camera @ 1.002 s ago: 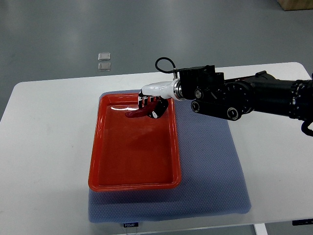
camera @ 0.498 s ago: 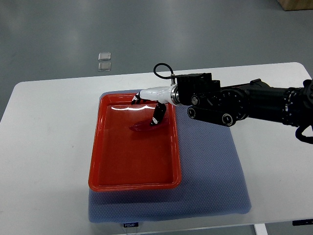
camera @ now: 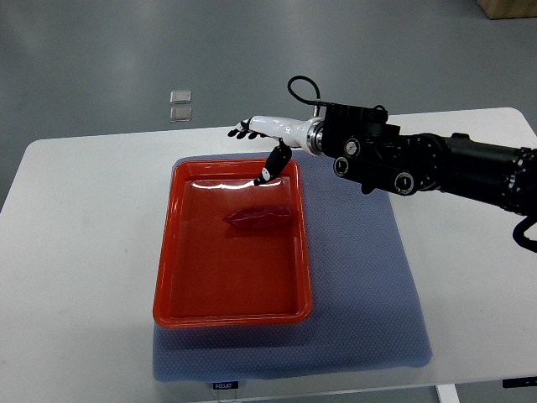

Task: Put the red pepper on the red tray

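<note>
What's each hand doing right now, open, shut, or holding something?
Right hand: open, fingers spread, holding nothing; the red pepper lies in the red tray.
Left hand: not in view.

White table (camera: 75, 252) carries a blue mat (camera: 361, 285).

Standing here, the only print I can spot is a small dark label (camera: 224, 385) at the bottom edge of the frame, on the front edge of the white table (camera: 75, 252) just below the blue mat (camera: 361, 277). Its pale letters are too small and blurred to read for certain. Another dark tag (camera: 518, 382) sits at the lower right corner of the frame, and it is unreadable too.
</note>
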